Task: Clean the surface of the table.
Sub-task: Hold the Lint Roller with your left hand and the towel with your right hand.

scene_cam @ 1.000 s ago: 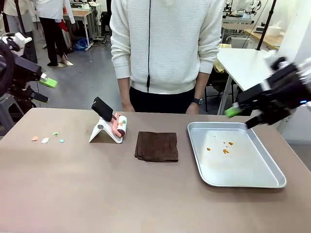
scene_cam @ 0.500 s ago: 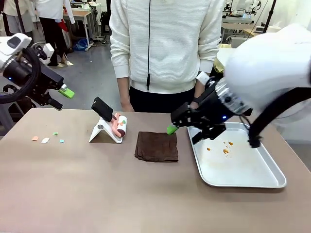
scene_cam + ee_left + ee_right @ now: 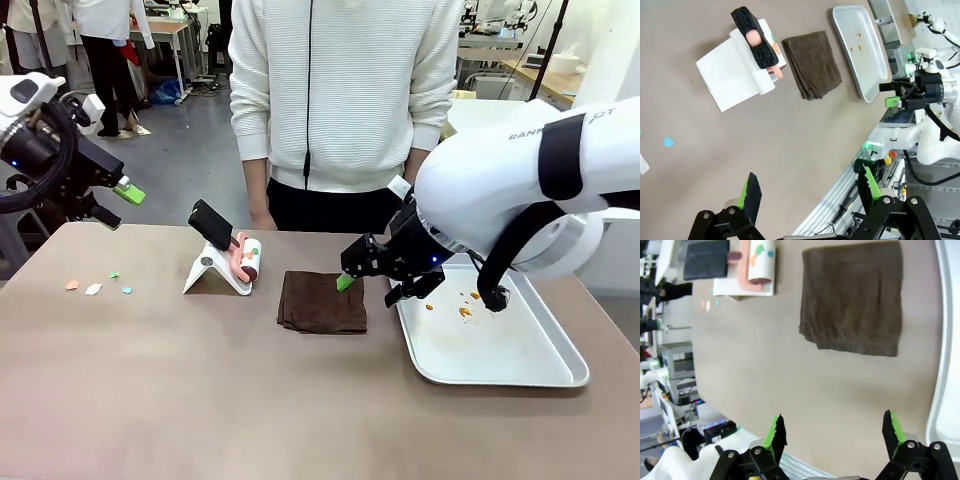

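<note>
Looks like a robotics lab or workshop here: bare grey floor (image 3: 190,160), white-topped worktables (image 3: 500,130) loaded with gear behind the person (image 3: 340,100), aluminium framing (image 3: 837,200) running along the table (image 3: 200,400) edge.

The front camera looks across the table (image 3: 150,400) toward the person (image 3: 340,100) standing beyond the brown cloth (image 3: 322,301). Both wrist cameras stare down from above, and the right one hangs nearer the cloth. All three share that cloth.
</note>
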`<act>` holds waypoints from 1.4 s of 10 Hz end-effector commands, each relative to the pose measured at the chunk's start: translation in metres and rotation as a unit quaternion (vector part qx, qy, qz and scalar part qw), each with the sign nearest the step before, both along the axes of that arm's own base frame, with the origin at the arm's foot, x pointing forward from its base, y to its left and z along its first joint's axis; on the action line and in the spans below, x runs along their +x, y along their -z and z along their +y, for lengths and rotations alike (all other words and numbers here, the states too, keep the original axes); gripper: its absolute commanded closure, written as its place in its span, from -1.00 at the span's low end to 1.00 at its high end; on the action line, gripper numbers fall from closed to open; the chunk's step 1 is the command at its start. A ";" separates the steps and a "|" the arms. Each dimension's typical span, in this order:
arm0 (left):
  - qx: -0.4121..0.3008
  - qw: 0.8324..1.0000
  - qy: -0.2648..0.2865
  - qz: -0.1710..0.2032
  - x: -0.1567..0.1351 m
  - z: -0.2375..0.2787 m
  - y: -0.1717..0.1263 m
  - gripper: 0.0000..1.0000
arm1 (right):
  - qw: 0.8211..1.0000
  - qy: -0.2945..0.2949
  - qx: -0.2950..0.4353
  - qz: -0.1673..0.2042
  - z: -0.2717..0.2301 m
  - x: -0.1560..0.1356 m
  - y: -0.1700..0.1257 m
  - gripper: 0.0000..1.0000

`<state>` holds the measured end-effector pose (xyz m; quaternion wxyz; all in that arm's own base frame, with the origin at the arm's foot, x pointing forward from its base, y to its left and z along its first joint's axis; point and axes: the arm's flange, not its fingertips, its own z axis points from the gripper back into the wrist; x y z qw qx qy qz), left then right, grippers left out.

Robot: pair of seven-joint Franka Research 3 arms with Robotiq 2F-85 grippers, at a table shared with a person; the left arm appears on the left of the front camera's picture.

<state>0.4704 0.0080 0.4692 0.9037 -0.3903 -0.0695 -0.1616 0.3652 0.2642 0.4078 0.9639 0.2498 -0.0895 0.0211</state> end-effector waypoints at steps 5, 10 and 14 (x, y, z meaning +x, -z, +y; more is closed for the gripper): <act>0.007 0.998 -0.010 0.063 0.034 -0.026 0.006 -1.00 | 1.000 0.009 0.012 -0.008 0.014 0.032 -0.002 -1.00; -0.002 0.989 -0.085 0.120 0.111 -0.046 0.037 -1.00 | 0.994 0.062 -0.086 -0.021 0.062 0.126 0.052 -1.00; -0.003 0.988 -0.091 0.124 0.121 -0.058 0.057 -1.00 | 0.980 0.089 -0.177 0.001 0.075 0.148 0.082 -1.00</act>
